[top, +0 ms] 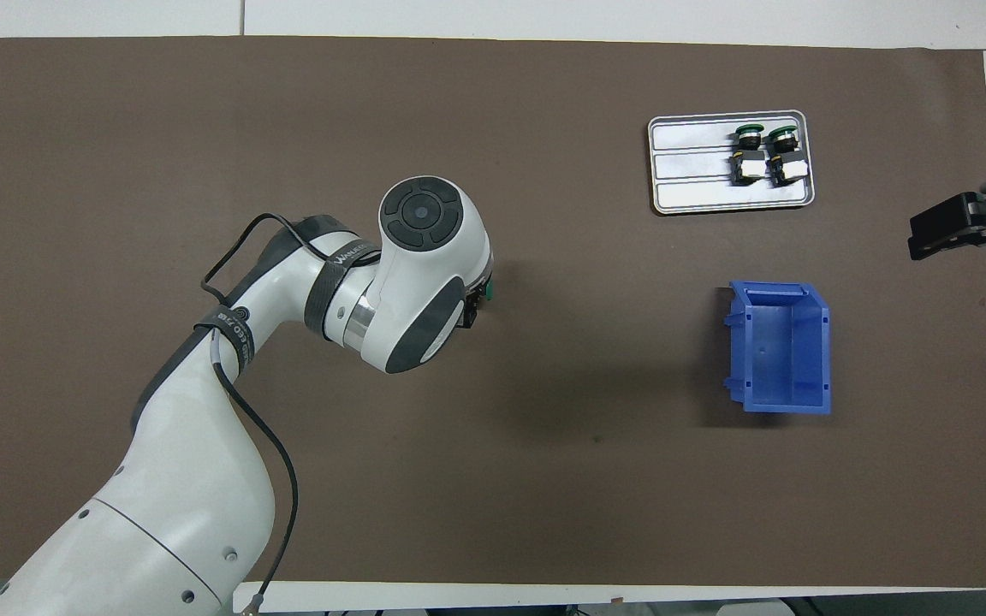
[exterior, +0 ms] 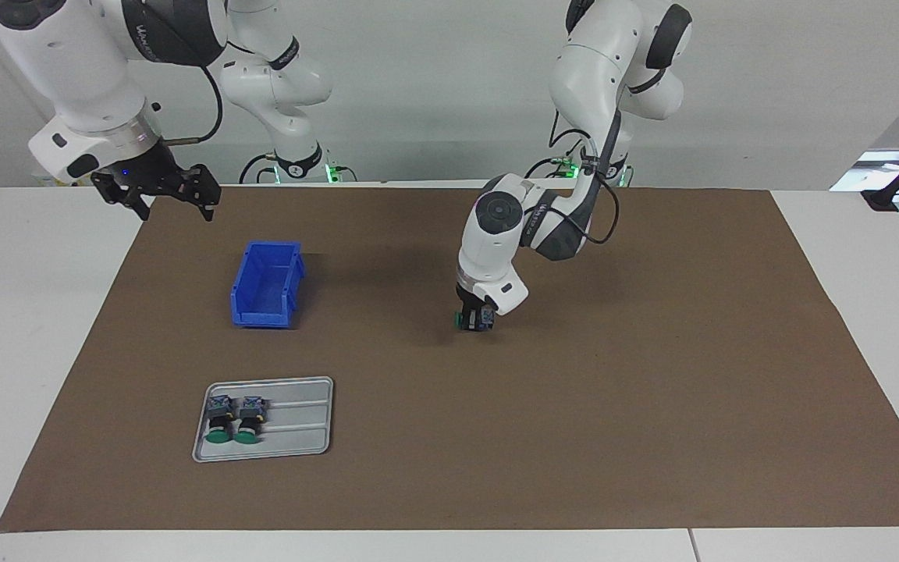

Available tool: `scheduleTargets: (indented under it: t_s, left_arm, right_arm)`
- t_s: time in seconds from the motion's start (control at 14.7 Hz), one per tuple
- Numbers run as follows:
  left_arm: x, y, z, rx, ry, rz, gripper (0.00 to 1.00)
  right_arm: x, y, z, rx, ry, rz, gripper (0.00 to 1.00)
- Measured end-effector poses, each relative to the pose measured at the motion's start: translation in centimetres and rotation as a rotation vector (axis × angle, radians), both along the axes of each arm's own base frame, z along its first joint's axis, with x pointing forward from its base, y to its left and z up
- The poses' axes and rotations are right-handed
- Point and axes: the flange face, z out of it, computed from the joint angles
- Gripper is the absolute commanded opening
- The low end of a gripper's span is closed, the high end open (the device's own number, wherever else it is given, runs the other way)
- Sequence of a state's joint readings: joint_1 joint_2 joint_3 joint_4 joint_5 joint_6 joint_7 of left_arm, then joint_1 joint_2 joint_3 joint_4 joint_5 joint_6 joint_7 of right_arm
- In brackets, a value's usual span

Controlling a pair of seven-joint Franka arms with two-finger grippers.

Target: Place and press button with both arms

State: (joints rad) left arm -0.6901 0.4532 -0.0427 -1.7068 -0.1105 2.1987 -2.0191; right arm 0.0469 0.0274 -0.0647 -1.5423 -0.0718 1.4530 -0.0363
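Over mid-mat, the left claw clamps the button.

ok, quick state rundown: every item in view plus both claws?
left claw: down at the mat's middle, shut on the button
button: held in the left claw, lying sideways, just above or on the mat
right claw: raised, open, empty, waiting over the mat's edge near the bin
blue bin: upright, empty
tray: flat on the mat, two buttons in it
two tray buttons: lying side by side, green caps pointing away from the robots
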Motion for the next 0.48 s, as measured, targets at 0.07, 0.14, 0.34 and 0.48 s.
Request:
scheduleTargets:
  t_s: [0.07, 0.14, 0.34, 0.48]
  left_arm:
    - [0.2, 0.4, 0.9, -0.006, -0.009, -0.009, 0.19]
    - [0.4, 0.9, 1.9, -0.009, -0.015, -0.017, 0.19]
    - [0.8, 3.4, 4.3, -0.058, -0.003, 0.011, 0.19]
    - [1.6, 5.4, 5.3, -0.114, 0.022, 0.025, 0.19]
  right_arm:
    - [0.0, 0.0, 0.0, 0.0, 0.0, 0.0, 0.99]
    - [0.0, 0.0, 0.0, 0.0, 0.0, 0.0, 0.99]
    - [0.0, 0.0, 0.0, 0.0, 0.0, 0.0, 0.99]
    - [0.0, 0.0, 0.0, 0.0, 0.0, 0.0, 0.99]
